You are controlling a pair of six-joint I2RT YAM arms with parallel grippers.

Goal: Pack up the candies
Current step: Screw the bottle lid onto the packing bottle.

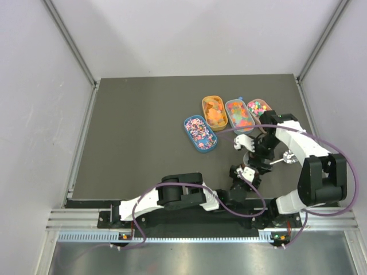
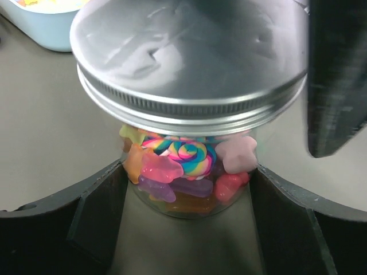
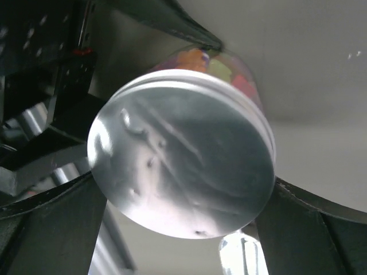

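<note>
At the right side of the dark grey table (image 1: 143, 132), nearer you than the blue oval plastic tray (image 1: 186, 124) and its three neighbours, your two arms meet on a clear glass jar (image 2: 189, 203) capped with a silver metal screw lid (image 2: 189, 51). The candies (image 2: 182, 154) that matter most here are the ones in that jar: pink, orange and purple gummies and a swirled piece, piled up to just under the lid. More of them lie in the trays. Your left gripper (image 1: 245, 173) has its fingers against both sides of the glass body, holding the jar low down. Your right gripper (image 3: 186, 182) straddles the lid with its fingers spread as far as the rim. In that close, shadowed view I cannot tell whether they press the lid or stand just off it. If the lid is only resting on the thread, a finger catching its skirt as you lift could cock it or pull it off. If you twist it, the smooth round glass may turn in the left grip. Because that hold is low, a sideways push at the top could tip the jar and spill the sweets.
</note>
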